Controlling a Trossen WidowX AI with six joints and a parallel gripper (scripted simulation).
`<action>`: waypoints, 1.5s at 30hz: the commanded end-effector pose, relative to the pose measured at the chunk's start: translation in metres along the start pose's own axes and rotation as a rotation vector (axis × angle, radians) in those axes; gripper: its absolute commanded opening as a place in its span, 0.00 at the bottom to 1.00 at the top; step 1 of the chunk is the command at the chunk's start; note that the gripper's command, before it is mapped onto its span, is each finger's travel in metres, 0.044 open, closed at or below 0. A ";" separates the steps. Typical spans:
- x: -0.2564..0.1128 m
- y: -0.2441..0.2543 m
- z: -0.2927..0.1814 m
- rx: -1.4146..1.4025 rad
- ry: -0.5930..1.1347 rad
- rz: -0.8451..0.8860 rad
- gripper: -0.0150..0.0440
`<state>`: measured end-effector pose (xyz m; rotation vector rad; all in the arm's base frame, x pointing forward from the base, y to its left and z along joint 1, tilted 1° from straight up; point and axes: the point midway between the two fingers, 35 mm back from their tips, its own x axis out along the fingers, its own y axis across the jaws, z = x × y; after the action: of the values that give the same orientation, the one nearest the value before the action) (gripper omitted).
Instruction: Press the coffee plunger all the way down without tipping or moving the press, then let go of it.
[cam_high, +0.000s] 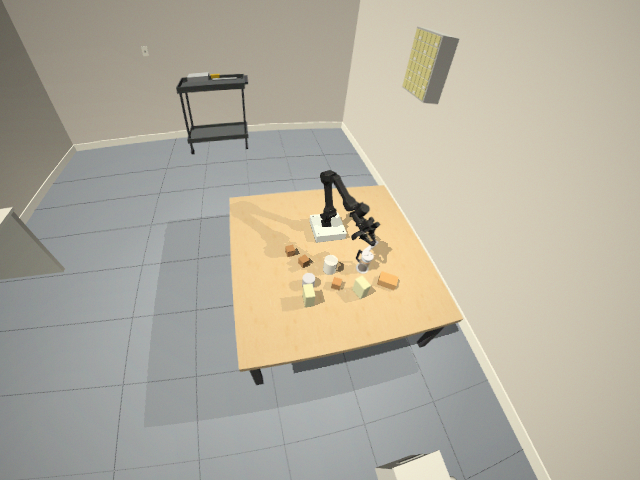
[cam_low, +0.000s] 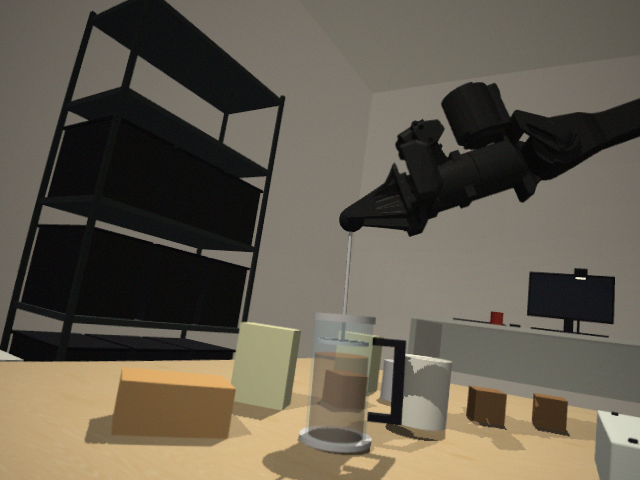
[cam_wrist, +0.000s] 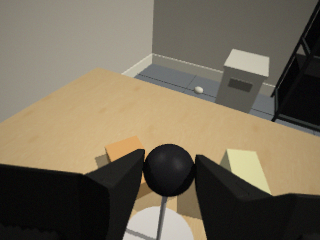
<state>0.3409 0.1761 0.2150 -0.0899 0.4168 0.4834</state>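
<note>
The clear coffee press (cam_high: 363, 263) (cam_low: 338, 421) stands upright on the table (cam_high: 273, 330). Its black handle (cam_low: 399, 382) points toward the white mug. The thin plunger rod (cam_low: 347, 273) (cam_wrist: 163, 212) stands tall above the pale lid (cam_wrist: 172, 220). The plunger disc (cam_low: 345, 341) sits inside the glass, a little below the rim. My gripper (cam_high: 371, 240) (cam_low: 353, 220) (cam_wrist: 169, 159) is shut on the round black plunger knob (cam_low: 350, 222) (cam_wrist: 169, 172), with one finger on each side of it. The inside of the press is hidden in the wrist view.
An orange block (cam_high: 388, 280) (cam_low: 173, 405) (cam_wrist: 125, 148) and a pale green block (cam_high: 361, 287) (cam_low: 266, 366) (cam_wrist: 245, 167) stand beyond the press. The white mug (cam_high: 330, 264) (cam_low: 426, 397) is close on its handle side. Another green block (cam_high: 308, 295), a white cylinder (cam_high: 308, 279) and small brown cubes (cam_high: 303, 260) are farther off.
</note>
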 end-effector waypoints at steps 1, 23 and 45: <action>0.012 -0.001 -0.031 0.003 0.072 -0.003 0.45; 0.031 0.000 -0.061 0.003 0.072 -0.004 0.45; 0.050 0.001 -0.069 0.003 0.070 -0.004 0.45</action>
<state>0.3581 0.1874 0.1540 -0.0946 0.4178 0.4823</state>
